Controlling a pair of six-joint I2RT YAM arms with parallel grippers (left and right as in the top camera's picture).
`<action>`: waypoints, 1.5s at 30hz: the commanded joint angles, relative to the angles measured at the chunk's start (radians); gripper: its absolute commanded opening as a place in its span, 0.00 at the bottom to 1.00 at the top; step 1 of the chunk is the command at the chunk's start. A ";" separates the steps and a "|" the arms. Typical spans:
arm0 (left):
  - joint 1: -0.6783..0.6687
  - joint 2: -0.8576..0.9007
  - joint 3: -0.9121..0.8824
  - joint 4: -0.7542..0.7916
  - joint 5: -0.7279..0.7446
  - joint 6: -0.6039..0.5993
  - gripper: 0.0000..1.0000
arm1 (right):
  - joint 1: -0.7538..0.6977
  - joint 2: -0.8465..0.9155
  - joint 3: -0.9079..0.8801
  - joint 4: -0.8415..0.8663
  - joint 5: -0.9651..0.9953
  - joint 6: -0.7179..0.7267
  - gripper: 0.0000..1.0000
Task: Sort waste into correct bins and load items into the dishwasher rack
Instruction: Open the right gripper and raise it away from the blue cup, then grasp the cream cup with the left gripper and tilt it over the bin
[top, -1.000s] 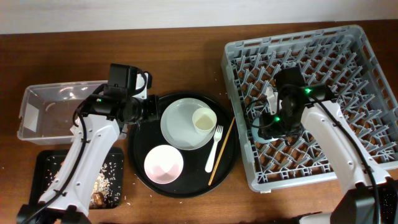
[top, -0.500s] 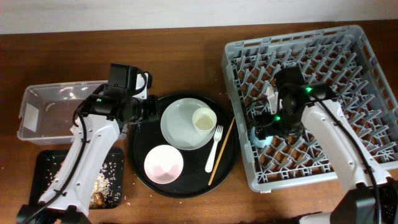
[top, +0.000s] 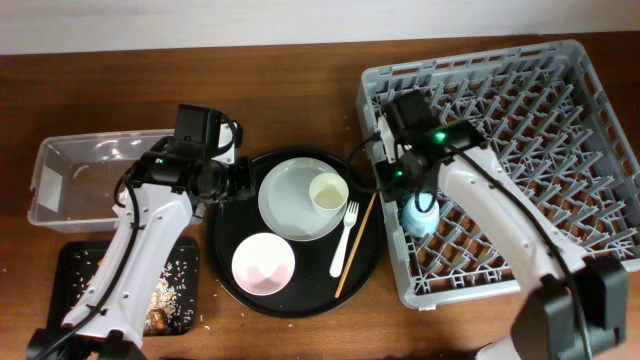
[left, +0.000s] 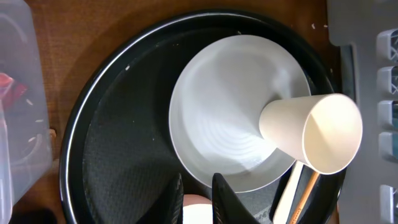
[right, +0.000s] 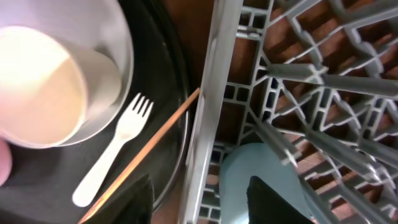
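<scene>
Your left hand (top: 236, 180), in the overhead view, hovers over the rim of the round black tray (top: 225, 250). Its fingers are parted only narrowly and hold nothing. Just ahead of it lies the grey-green plate (top: 290, 205) with the cream cup (top: 328, 192) on it, and the clear tub (top: 60, 160) stands behind it. Your right hand (top: 397, 178) hangs over the dishwasher rack (top: 560, 80) at the edge beside the tray. The light blue cup (top: 420, 217) sits in the rack just beside this hand, free of it.

From the left wrist, the left hand (left: 198, 186) shows a slim gap between its fingers (left: 174, 199). The plate (left: 224, 118) is directly past the fingertips. The cream cup (left: 311, 130) stands upright on the plate's far side, mouth toward the camera.

From the right wrist, the right hand (right: 199, 193) stands moderately wide and empty, straddling the rack's wall (right: 211, 93). The light blue cup (right: 261, 180) rests among the pegs by one finger. The white fork (right: 109, 162) and chopsticks (right: 149, 140) lie on the tray beyond the other.
</scene>
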 joint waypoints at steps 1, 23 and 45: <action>0.002 0.000 -0.006 -0.002 -0.018 0.006 0.16 | 0.006 0.069 -0.011 0.013 0.017 0.012 0.46; 0.002 -0.001 -0.006 -0.005 -0.014 0.006 0.16 | 0.011 0.117 0.011 0.097 -0.059 0.130 0.63; -0.265 0.073 -0.008 0.200 -0.045 -0.206 0.45 | -0.031 -0.059 0.619 -0.439 0.041 0.083 0.99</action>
